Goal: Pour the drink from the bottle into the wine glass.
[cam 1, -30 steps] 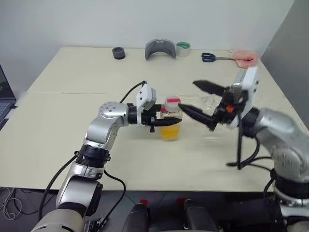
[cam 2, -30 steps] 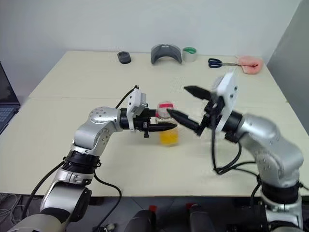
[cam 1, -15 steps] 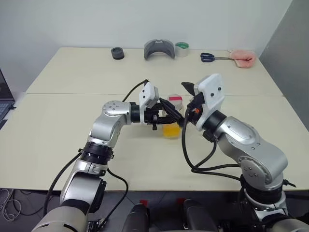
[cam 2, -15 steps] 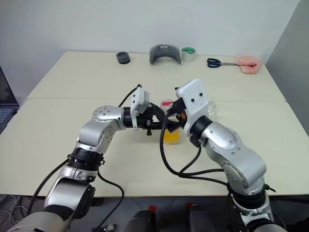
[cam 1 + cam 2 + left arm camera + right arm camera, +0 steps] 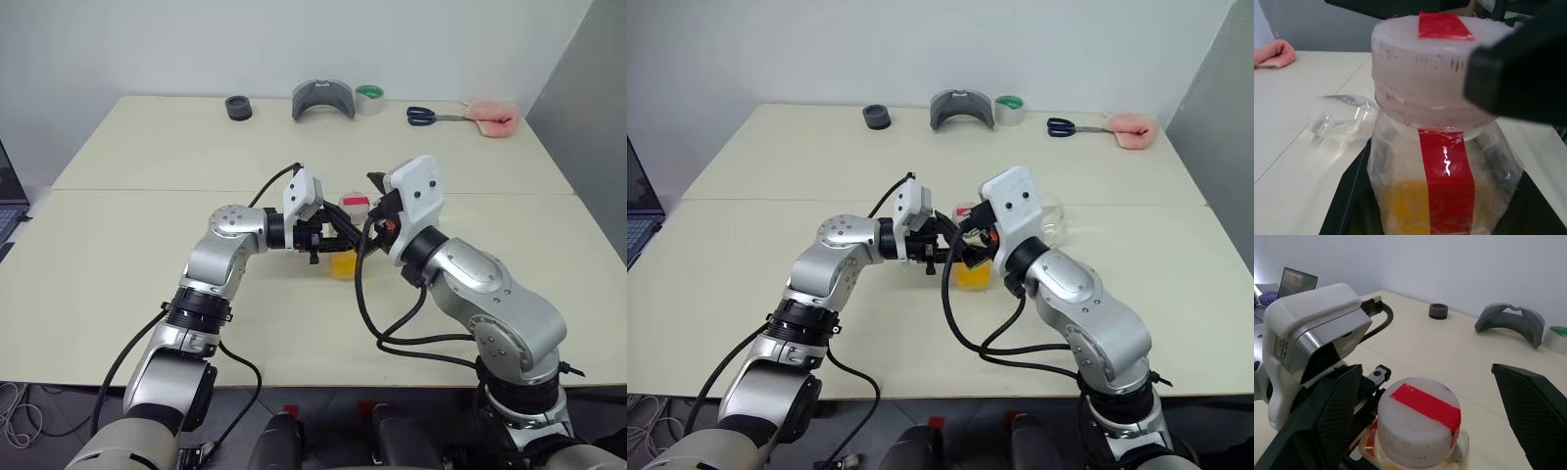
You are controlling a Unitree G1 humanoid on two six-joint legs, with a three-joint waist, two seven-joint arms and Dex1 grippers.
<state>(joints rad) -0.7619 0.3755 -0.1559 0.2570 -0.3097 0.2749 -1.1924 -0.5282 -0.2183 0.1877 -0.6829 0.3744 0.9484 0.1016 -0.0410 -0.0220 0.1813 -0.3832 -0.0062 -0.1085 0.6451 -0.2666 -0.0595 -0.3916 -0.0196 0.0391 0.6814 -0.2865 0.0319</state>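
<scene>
The bottle [image 5: 345, 257] is held up above the table [image 5: 147, 245], with the orange drink [image 5: 1405, 205] in its lower part. A red strip runs down its side and over the white cap [image 5: 1418, 423]. My left gripper [image 5: 336, 240] reaches in from the left and is shut on the bottle's body. My right gripper [image 5: 1424, 369] is open, one black finger on each side of the cap, apart from it. The wine glass [image 5: 1342, 117] shows as a clear bowl low by the table beyond the bottle, stem hidden; it lies on its side.
Along the table's far edge sit a black roll [image 5: 238, 107], a grey curved object [image 5: 323, 98], a tape roll [image 5: 369, 96], scissors [image 5: 423, 116] and a pink cloth [image 5: 493, 116]. A laptop [image 5: 637, 206] is at the left edge.
My right arm has swung in from the right toward the bottle, bringing its open fingers around the cap. The left gripper and bottle have stayed in place.
</scene>
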